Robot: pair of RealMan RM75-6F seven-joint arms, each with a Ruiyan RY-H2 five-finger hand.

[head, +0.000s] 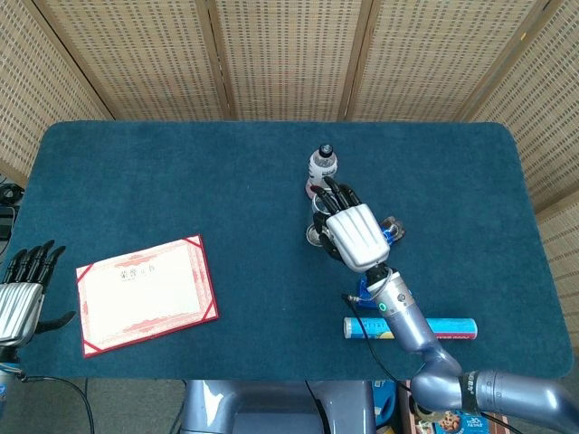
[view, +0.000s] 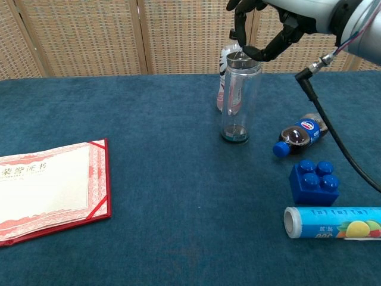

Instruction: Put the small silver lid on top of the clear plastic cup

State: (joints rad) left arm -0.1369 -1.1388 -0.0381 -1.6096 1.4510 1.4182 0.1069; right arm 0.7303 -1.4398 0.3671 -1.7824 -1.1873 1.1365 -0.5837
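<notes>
The clear plastic cup (view: 240, 101) stands upright mid-table, just in front of a white drink bottle (head: 323, 165). My right hand (view: 269, 22) reaches in from above and pinches the small silver lid (view: 240, 58) between thumb and a finger, still short of the cup's mouth, on its near side. The lid does not touch the rim yet. In the head view the right hand (head: 353, 233) covers most of the cup. My left hand (head: 24, 291) hovers at the table's near left corner with its fingers apart, holding nothing.
A red-bordered certificate folder (view: 50, 190) lies at the left. Right of the cup lie a small cola bottle (view: 299, 134), a blue toy brick (view: 314, 182) and a long blue tube (view: 333, 222). The right arm's black cable (view: 333, 140) hangs from the wrist.
</notes>
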